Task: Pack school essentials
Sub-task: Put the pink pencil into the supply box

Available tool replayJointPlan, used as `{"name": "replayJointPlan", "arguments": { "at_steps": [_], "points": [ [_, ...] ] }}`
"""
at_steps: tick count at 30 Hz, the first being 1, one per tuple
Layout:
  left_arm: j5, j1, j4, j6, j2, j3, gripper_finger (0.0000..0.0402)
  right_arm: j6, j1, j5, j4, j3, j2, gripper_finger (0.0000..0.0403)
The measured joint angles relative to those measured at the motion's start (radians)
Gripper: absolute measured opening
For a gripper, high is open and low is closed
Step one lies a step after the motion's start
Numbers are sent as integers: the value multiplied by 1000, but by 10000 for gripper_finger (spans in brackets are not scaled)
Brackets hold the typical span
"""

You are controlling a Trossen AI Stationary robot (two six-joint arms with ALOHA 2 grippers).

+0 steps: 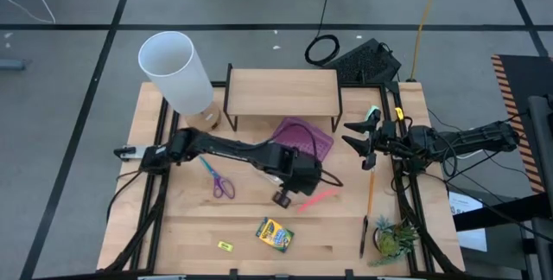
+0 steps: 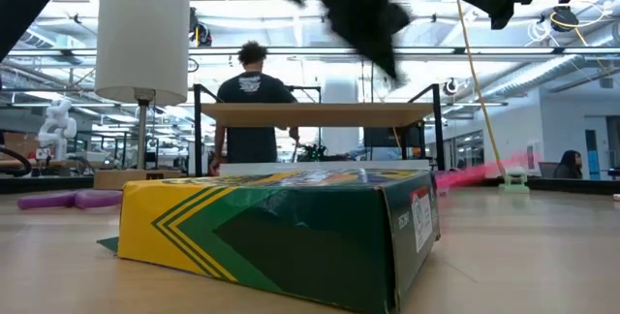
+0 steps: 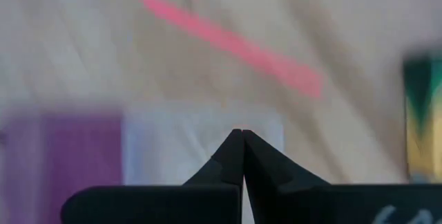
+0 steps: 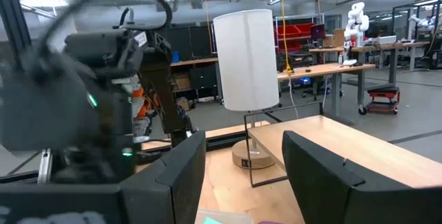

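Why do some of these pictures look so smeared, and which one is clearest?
The high view is clearest, evenly lit. The left wrist view is smeared by the left arm's motion: the thin pink pen is a soft streak beyond the shut left tool. In the low view the yellow-green crayon box fills the foreground and a dark arm above smears. The right wrist view blurs the other arm; the white cylindrical lamp stays sharp.

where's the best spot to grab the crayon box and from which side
Take the crayon box across its two long sides, at mid-length, coming straight down from above. It lies flat on the table, turned at a slant, so the end effector would need to rotate to match. Nothing crowds it; the yellow piece lies apart.
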Motion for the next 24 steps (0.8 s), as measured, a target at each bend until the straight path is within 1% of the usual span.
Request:
{"name": "replayJointPlan", "arguments": {
  "at_steps": [2,3,5,7,11,15,17,20,23,24],
  "points": [
    [-46,7,-122,-29,-6,-2,5,2,0,0,-1,0,-1,185],
    [-71,11,-159,-42,-9,-2,4,3,0,0,-3,0,-1,185],
    [-98,16,-186,-60,-15,-1,2,3,0,0,-2,0,0,185],
    [-91,21,-166,-77,-17,-1,7,3,0,0,4,0,0,185],
    [-38,20,9,-81,-19,-43,39,25,0,0,11,0,-1,185],
    [-33,6,95,-80,-17,-73,87,27,0,-3,7,0,0,185],
    [-36,0,197,-126,-19,-99,113,21,0,-2,10,0,0,185],
    [-73,-9,375,-215,-19,-154,147,22,0,-2,18,0,-3,185],
    [-109,-18,565,-223,-19,-209,170,34,0,-1,18,0,-5,185],
    [-136,-22,616,-228,-19,-220,174,40,0,-1,18,0,-5,185]
  ]
}}
